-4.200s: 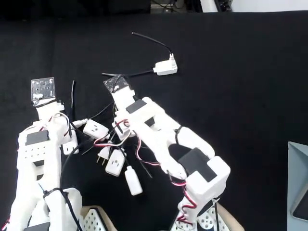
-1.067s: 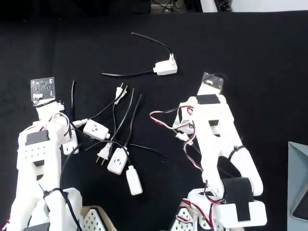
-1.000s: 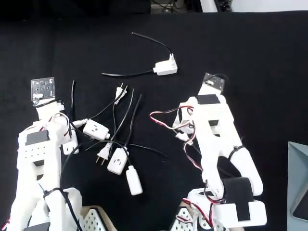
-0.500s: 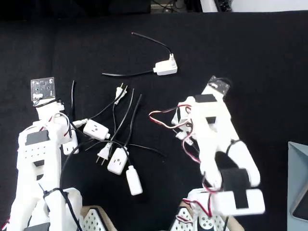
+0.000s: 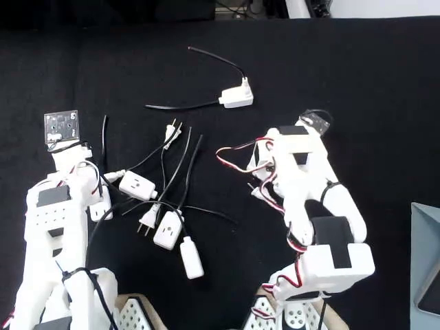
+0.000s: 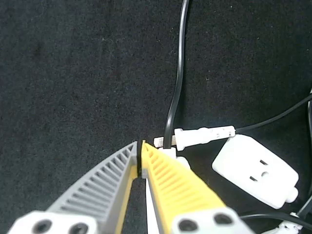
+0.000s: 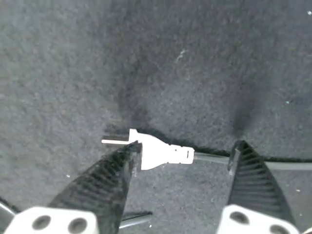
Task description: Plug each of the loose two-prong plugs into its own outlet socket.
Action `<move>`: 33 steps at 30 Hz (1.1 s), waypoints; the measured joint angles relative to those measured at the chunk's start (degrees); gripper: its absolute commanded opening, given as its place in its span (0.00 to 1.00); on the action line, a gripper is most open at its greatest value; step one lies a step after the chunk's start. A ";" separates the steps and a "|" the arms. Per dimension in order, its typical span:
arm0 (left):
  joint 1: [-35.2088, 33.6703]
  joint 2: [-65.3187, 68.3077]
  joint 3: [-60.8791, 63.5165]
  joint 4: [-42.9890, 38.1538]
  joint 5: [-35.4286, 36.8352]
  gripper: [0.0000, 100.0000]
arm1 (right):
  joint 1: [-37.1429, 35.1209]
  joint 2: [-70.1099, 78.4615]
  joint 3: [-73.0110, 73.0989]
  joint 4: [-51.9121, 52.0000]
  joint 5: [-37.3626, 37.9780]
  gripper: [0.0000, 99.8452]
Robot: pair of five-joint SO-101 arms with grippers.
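**Desk:** A black-clothed table (image 5: 385, 82), two white arms at its near edge. Which step is this?

**Photographer:** The pick-up, by the look of it. The right gripper (image 7: 185, 146) hangs spread wide over a white two-prong plug (image 7: 161, 152) that lies flat on the cloth. Its prongs stick out past one finger and its cord runs off by the other. One fingertip sits right at the plug's body, but nothing is held yet.

**Desk:** And the left arm?

**Photographer:** The left gripper (image 6: 141, 148) is pressed closed. Its tips are just beside a second plug (image 6: 202, 135) and a black cord (image 6: 178, 73). Whether it pinches anything cannot be told. An outlet socket (image 6: 256, 170) lies face up just beside that plug.

**Desk:** What does the next move call for?

**Photographer:** Probably closing squarely on the plug's body rather than the prongs. Then it must be carried to a free socket and both blades lined up with the slots.

**Desk:** Anything in the way?

**Photographer:** A tangle toward the near left of the table. There is another socket (image 5: 167, 231) with a loose plug (image 5: 146, 221) just beside it, and a third plug (image 5: 172, 130) farther in, with cords crossing between them. A white adapter (image 5: 237, 96) lies well apart toward the far edge, and a grey box (image 5: 426, 261) sits at the right edge. A lifted cord could drag its neighbours, and a light socket may slide when pushed.
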 measured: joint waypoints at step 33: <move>0.00 0.00 0.00 0.00 0.00 0.03 | 0.79 1.76 -9.67 7.47 43.25 0.30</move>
